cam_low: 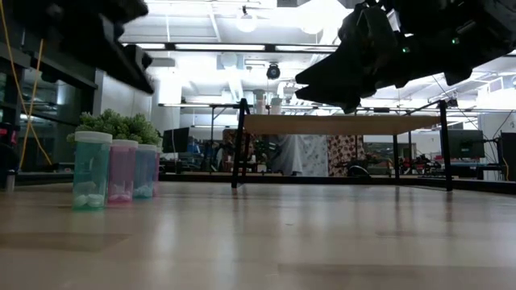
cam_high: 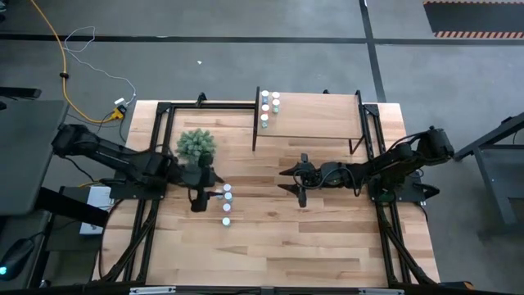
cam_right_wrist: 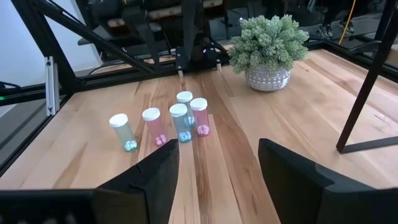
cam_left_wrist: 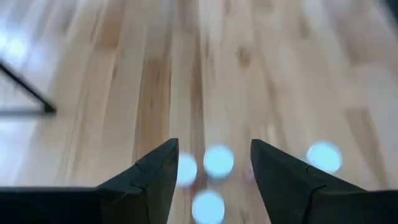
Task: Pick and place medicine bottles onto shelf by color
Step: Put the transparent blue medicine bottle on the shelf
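A bushy green plant (cam_right_wrist: 268, 38) is sitting in its pale patterned pot on the striped wooden counter (cam_high: 327, 238), over toward the left side. Off the counter's left corner, a yellow cable (cam_high: 61, 57) is trailing across the grey floor (cam_high: 246, 49).

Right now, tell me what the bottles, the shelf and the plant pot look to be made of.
Medicine bottles: likely translucent plastic, tinted teal, blue or pink; contents show through, caps opaque white.
Shelf: light wood board, grain visible, on thin black supports, probably metal.
Plant pot: pale, textured, perhaps ceramic or woven; unclear.
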Tool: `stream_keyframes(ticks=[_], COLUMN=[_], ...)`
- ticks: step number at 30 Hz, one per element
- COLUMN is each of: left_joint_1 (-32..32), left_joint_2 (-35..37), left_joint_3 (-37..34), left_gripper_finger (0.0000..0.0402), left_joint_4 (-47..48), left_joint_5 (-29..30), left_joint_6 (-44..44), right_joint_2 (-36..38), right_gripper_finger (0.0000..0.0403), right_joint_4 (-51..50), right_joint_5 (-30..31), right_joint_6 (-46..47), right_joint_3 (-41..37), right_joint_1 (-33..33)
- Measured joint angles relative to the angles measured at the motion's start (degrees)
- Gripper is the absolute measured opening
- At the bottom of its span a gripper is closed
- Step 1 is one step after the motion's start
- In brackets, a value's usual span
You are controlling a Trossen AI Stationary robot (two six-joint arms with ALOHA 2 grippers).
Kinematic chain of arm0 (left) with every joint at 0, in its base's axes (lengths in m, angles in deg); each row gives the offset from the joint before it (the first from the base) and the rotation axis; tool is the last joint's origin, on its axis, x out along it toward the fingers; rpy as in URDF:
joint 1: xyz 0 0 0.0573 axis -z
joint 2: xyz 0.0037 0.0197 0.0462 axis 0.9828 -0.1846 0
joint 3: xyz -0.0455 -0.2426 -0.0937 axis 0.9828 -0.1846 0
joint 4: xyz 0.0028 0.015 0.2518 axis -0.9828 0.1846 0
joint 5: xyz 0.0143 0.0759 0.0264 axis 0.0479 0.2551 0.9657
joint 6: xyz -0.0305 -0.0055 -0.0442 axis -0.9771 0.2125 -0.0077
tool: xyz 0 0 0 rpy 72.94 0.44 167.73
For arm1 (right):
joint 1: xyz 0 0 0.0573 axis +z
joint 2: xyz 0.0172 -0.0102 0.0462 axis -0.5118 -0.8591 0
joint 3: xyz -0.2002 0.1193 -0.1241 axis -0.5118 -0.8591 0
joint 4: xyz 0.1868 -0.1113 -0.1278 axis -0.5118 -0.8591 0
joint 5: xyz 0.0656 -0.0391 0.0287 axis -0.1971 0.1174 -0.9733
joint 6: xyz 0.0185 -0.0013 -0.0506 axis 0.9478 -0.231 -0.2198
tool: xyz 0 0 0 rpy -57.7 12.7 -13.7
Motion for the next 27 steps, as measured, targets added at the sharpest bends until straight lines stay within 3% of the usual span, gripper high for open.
stream_keyframes(ticks=[11, 27], left_joint_1=[5.05, 5.59], left_joint_2=[-6.76, -14.01], left_joint_3=[0.0, 0.01], left_gripper_finger=[0.0202, 0.0202], left_joint_4=[4.45, 5.07], left_joint_5=[4.34, 7.19], left_joint_6=[-11.83, -13.55], right_joint_2=[0.0, 0.0], right_gripper_finger=[0.0211, 0.0211], right_joint_4=[-0.89, -1.01], right_joint_5=[-0.02, -0.02], right_joint_6=[1.12, 1.2], right_joint_3=[0.02, 0.04], right_joint_1=[0.0, 0.0])
